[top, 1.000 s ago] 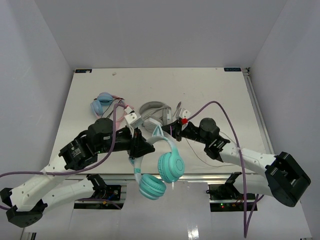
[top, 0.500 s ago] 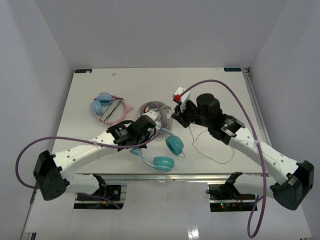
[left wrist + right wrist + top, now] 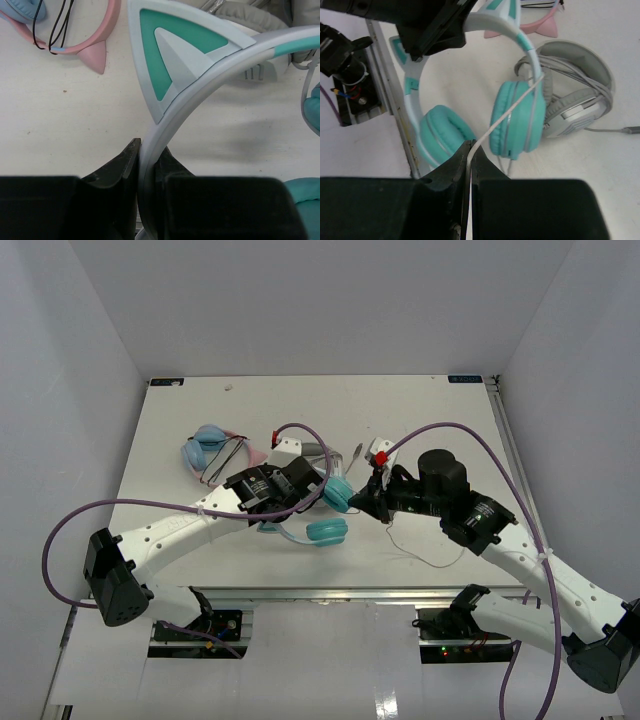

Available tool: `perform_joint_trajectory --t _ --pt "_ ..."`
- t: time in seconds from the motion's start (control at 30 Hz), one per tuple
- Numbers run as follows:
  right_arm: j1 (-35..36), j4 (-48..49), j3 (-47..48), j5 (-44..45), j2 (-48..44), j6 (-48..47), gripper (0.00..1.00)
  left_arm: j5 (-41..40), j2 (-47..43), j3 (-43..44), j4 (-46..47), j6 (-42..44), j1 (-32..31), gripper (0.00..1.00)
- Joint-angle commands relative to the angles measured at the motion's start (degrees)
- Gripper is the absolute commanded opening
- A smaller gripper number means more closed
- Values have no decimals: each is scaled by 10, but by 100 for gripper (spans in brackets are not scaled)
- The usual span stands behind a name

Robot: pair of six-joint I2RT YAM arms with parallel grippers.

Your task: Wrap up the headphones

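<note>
The teal headphones (image 3: 330,512) hang above mid-table, their two turquoise ear cups (image 3: 515,120) side by side. My left gripper (image 3: 150,145) is shut on the pale blue headband (image 3: 200,80) just below a cat-ear point (image 3: 170,55); from above it (image 3: 298,483) sits left of the cups. My right gripper (image 3: 470,145) is shut on the thin whitish cable (image 3: 510,112), which runs taut up across one ear cup. From above, this gripper (image 3: 362,502) sits just right of the cups. Loose cable (image 3: 430,562) trails on the table under the right arm.
Larger grey-white headphones (image 3: 575,95) lie right behind the teal pair. Light-blue-and-pink headphones (image 3: 205,452) with a dark cable lie at the back left, and their pink band (image 3: 95,45) shows in the left wrist view. The table's near edge (image 3: 390,95) is close to the cups.
</note>
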Motion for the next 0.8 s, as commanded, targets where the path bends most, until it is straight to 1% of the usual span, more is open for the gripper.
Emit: perform_joint_trajectory --t 0.0,0.13,0.2,0.4,0.57,0.77 --pt "13 111 -53 -104 -39 61 8 -60 9 45 -27 -64 2 0" --pt "36 211 -117 -135 -42 102 8 -64 15 60 -19 -88 3 0" --pt "51 239 -136 -129 -30 107 8 -63 16 62 -5 -96 3 0" --pt "105 294 -137 -103 19 124 8 -61 23 60 23 -119 3 0" --pt "142 307 -101 -62 77 121 8 -45 27 36 48 -110 3 0" --pt "147 299 -65 -15 115 118 8 -40 2 2 76 -111 3 0"
